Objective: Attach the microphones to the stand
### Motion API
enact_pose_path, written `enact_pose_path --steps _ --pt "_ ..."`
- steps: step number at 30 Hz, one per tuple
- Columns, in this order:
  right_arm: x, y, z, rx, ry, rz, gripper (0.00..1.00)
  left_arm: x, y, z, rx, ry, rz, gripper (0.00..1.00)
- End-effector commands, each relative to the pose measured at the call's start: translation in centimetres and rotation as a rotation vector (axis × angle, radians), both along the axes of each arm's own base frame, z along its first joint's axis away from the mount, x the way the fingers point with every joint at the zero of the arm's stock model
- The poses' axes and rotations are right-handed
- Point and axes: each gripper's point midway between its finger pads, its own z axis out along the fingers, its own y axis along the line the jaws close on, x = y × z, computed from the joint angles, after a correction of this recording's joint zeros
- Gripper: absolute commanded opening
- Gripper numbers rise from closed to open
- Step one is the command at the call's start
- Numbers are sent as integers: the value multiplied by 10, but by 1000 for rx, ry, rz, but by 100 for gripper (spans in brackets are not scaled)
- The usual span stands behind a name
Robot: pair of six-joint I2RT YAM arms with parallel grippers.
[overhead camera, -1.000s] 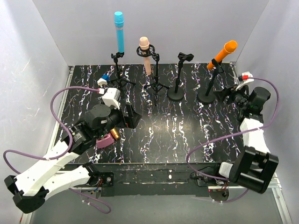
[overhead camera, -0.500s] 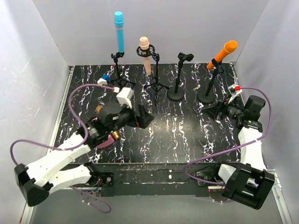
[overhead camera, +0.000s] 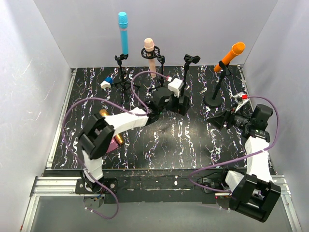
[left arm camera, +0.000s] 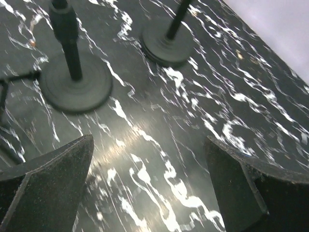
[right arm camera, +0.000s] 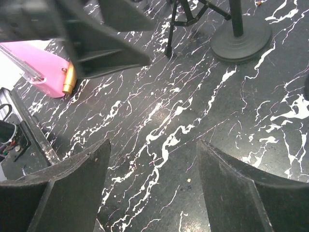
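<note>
The cyan microphone [overhead camera: 123,33] stands upright in a tripod stand at the back left. The pale pink microphone [overhead camera: 150,58] hangs in the second tripod stand. The orange microphone [overhead camera: 231,55] sits tilted in the right round-base stand [overhead camera: 214,99]. The third stand's clip [overhead camera: 191,59] is empty. The golden-brown microphone [overhead camera: 118,139] lies on the table at the front left, partly under my left arm; its end also shows in the right wrist view [right arm camera: 69,80]. My left gripper [overhead camera: 182,104] is open and empty by the empty stand's base [left arm camera: 75,88]. My right gripper [overhead camera: 217,120] is open and empty.
A flat pink boxy object [overhead camera: 108,146] lies beside the golden-brown microphone and shows in the right wrist view [right arm camera: 41,65]. A small blue and white object [overhead camera: 106,82] lies at the back left. Purple cables loop over the table. White walls close three sides.
My left arm has swung from the front left across to the middle back, by the empty stand. My right gripper has moved forward and turned leftward over the table.
</note>
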Motion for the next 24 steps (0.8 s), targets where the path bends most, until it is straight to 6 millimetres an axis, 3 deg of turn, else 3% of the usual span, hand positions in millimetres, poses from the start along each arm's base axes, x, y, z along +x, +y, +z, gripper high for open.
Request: enact_pose_path --steps 1,7,12,18,24 --pt "-1 -1 14 -8 -65 18 79 60 -16 37 -36 -216 91 98" --pt "1 -4 19 -7 -65 11 79 96 -40 20 -28 -277 123 90" --pt "2 -7 20 -10 -61 2 79 117 -45 12 -8 -328 174 84" --pt "4 -12 19 -19 -60 -25 79 139 -54 18 -9 -382 200 81" --pt "5 -18 19 -13 -55 -46 79 158 -48 29 -16 -430 271 77"
